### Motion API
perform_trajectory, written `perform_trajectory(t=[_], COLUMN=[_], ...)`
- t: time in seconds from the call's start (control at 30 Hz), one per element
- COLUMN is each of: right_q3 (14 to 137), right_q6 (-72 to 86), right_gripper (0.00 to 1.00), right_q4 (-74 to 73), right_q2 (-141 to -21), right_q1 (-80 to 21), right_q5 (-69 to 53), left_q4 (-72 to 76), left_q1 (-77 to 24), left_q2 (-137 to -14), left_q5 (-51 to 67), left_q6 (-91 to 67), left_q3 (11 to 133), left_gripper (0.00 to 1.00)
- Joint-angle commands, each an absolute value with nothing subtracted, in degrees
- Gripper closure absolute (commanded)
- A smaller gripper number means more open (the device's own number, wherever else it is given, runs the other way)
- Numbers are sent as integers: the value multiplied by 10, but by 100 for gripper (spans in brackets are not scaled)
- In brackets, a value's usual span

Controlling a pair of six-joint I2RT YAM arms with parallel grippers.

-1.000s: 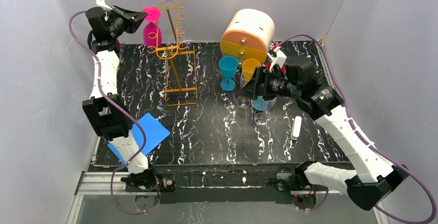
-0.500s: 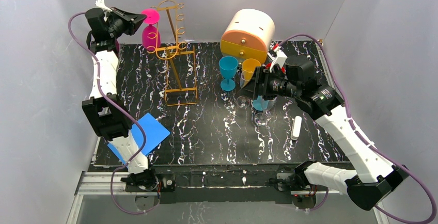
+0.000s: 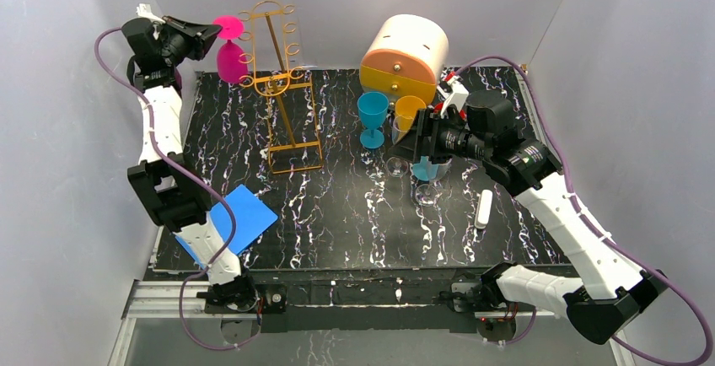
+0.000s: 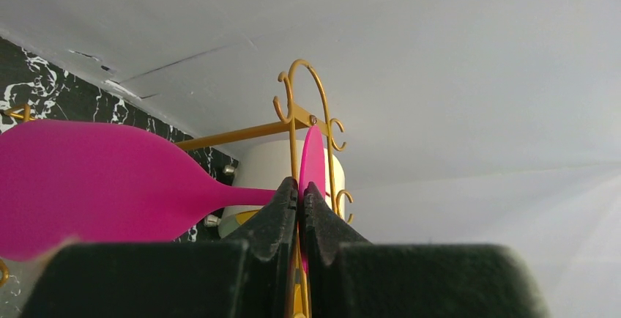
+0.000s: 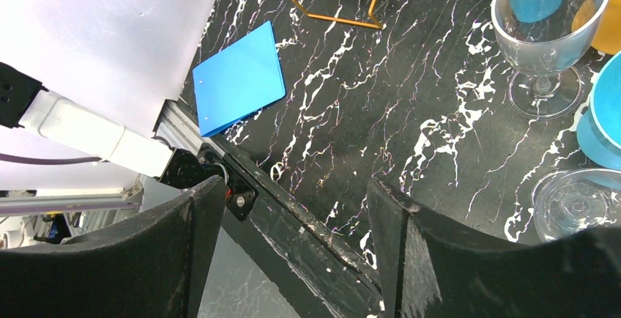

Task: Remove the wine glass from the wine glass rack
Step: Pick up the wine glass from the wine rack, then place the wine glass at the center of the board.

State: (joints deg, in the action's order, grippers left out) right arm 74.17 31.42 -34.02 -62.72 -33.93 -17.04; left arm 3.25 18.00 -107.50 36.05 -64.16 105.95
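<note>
- Left claw [image 4: 299, 190] is clamped shut on the thin stem of the pink wine glass [image 4: 95, 186], taking it right beside the foot.
- Just past the fingertips, the foot shows edge-on as a thin pink disc; to the claw's left in the wrist view, the stem widens into the bowl.
- From above, the claw [image 3: 202, 33] is raised high over the back left corner of the tabletop [image 3: 354, 214], with the glass [image 3: 229, 58] hanging bowl-down at its tip.
- Directly beyond the glass stands the wine glass rack [image 3: 287, 88]; its gold hoop and hooks [image 4: 293, 105] rise just behind the foot. I cannot tell whether the foot is fully clear of the wire.
- Handling, as a judgement: the glass looks like tinted plastic, so light and stiff, not very fragile, but smooth. A pinch on so narrow a stem may let the bowl swing or swivel.
- The stem next to the foot seems the right hold, since the disc stops the glass from sliding through.
- The rack is thin wire and probably light; a snagged foot could drag or tip it.
- Far off to the right, the right claw [image 5: 293, 193] is spread wide and empty above the tabletop.
</note>
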Motion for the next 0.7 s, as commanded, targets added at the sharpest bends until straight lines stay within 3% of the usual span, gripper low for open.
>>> perform_trajectory(t=[0.0, 0.23, 0.37, 0.67], right_q3=[743, 743, 744, 740], right_q6=[318, 318, 319, 309], right_gripper=[21, 21, 21, 20], right_q4=[-322, -322, -322, -320], right_q2=[-616, -613, -615, -616], right_q1=[-342, -342, -342, -341], right_q5=[-169, -166, -169, -173], left_q4=[50, 30, -140, -150], left_q1=[184, 192, 196, 212], left_q2=[-1053, -1025, -980, -828], left_q5=[383, 361, 260, 149], left_q6=[-644, -612, -484, -450], left_q3=[1058, 1047, 1079, 929], left_gripper=[100, 100, 100, 100])
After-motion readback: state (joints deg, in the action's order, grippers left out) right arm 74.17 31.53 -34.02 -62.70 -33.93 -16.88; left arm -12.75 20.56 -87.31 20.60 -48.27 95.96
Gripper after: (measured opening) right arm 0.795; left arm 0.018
